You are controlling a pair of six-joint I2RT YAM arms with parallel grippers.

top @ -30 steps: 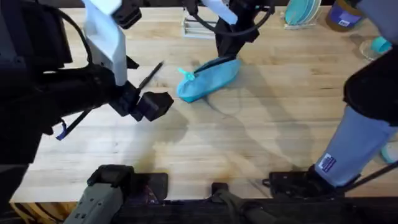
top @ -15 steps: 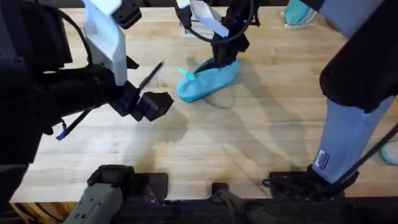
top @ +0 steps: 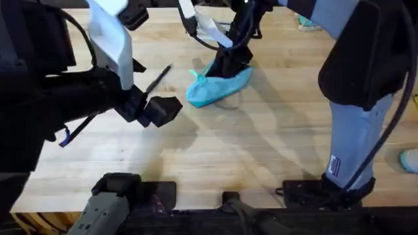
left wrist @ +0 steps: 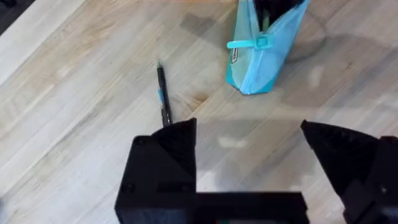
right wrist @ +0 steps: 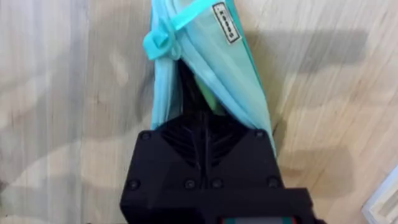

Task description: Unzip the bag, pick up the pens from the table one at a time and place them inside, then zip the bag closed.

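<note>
Right gripper (right wrist: 205, 134): fingers pressed together, tips pushed down into the open mouth of the bag (top: 219, 86); whether they hold anything is hidden. Bag: light blue, unzipped, teal pull tab (left wrist: 256, 43) at its narrow end, lying toward the far edge of the table (top: 261, 156), near the middle. One pen (left wrist: 163, 93): flat on the wood, left of the bag, apart from it. Left gripper (left wrist: 249, 149): fingers spread wide, empty, hovering near the pen.
</note>
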